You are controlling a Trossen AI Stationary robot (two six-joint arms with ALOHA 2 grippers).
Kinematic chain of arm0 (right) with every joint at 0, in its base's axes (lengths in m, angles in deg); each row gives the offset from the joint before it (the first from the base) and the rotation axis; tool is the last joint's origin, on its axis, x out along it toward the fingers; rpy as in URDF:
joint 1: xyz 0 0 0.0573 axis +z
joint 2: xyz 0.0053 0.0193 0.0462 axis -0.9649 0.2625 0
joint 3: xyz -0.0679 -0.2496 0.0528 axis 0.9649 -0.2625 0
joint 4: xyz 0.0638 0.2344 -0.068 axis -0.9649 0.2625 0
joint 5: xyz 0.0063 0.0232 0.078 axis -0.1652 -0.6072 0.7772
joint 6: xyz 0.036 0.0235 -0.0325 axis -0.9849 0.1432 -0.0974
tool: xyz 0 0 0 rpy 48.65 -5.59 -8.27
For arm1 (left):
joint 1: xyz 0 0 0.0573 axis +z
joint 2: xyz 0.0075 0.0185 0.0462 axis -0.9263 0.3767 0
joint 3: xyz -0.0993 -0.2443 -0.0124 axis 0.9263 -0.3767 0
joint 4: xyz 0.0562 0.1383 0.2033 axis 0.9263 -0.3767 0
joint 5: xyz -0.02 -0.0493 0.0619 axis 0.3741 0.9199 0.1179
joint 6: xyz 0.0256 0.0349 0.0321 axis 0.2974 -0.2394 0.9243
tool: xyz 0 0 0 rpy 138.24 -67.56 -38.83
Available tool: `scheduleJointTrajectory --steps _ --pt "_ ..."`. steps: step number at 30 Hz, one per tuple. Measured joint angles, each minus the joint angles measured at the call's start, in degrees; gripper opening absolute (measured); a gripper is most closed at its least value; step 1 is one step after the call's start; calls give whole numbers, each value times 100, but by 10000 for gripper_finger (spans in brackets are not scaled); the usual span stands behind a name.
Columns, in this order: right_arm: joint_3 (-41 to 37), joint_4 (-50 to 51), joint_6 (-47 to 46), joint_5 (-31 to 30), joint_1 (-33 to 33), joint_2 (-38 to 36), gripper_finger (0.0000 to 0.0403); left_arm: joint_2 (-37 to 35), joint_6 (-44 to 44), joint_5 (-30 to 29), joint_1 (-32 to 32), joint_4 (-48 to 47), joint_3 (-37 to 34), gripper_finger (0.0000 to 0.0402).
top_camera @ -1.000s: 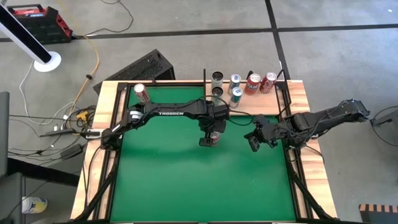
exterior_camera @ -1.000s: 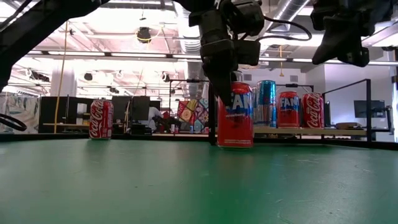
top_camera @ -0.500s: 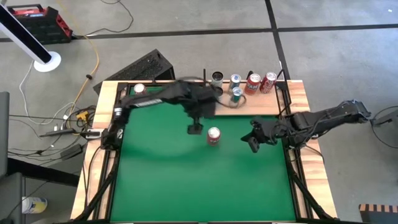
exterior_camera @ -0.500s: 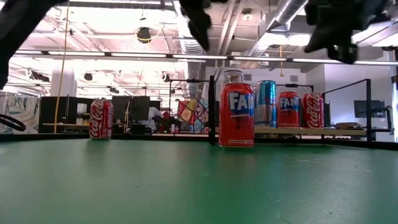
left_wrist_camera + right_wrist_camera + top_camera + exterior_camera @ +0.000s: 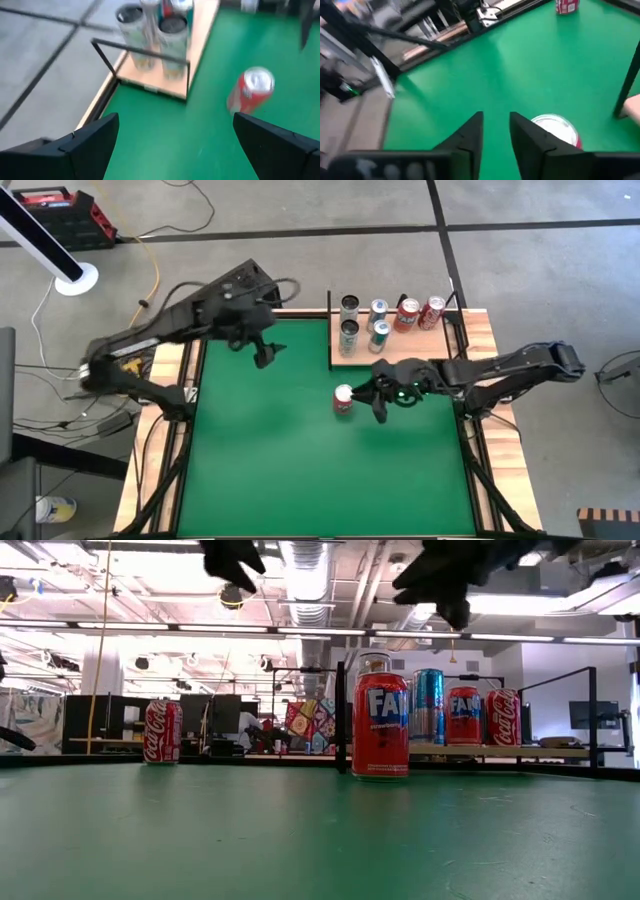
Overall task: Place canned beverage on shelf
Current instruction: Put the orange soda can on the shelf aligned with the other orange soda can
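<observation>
A red canned beverage stands upright on its base on the green surface, just in front of the shelf. The shelf is a pale wood panel with black rods. My right gripper hangs just to the table's right of the can with a narrow gap between its fingers. In the right wrist view the can's top lies beside the fingers, not between them. My left gripper is wide open, raised over the far left of the green surface.
Several cans stand on the shelf, some silver-blue, two red. A red cola can stands at the far left of the table. A black case lies beyond the far edge. Bare green surface stretches toward the near edge.
My left gripper, which stood at the red can a second ago, has risen and swung away toward the table's far left corner. The can stays upright where it was. My right gripper has moved toward the table's left, up to the can.
</observation>
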Motion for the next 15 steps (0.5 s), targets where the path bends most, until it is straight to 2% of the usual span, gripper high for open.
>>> scheduleJointTrajectory --steps 4,7,11,15 --pt "490 493 535 -96 -180 428 188 -1004 -603 76 57 1575 -1595 377" --pt "789 1010 793 -205 -293 733 245 -1472 -986 126 55 2160 -2279 377" --pt "1133 1550 962 -40 -393 1100 308 -1774 -1208 93 54 2102 -2553 377" --pt "1378 1915 1244 57 -425 1456 347 -1861 -1278 85 55 2005 -2549 377"
